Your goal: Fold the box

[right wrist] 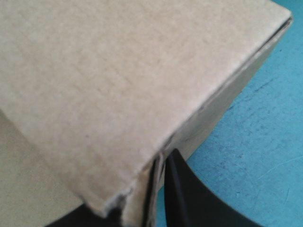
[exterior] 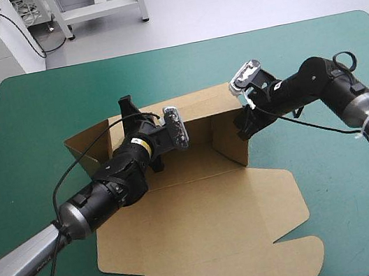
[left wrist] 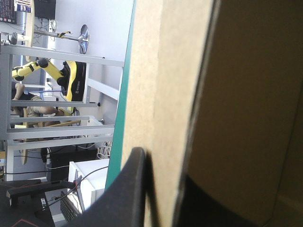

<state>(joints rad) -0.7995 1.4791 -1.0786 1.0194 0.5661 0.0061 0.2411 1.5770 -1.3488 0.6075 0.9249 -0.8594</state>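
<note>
Currently the brown box (exterior: 206, 226) lies in the middle of the teal-green table (exterior: 37, 106), partly built. Its large lid part is flat on the side near the robot, while the back wall and the two side walls at the far side stand up. The left claw (left wrist: 163, 170) is over the back wall and pinches its top edge, with one black finger on each face of the board. The right claw (right wrist: 142, 194) is at the right far corner. It pinches the right side wall in the same way, almost pressed together with the board between its fingers.
</note>
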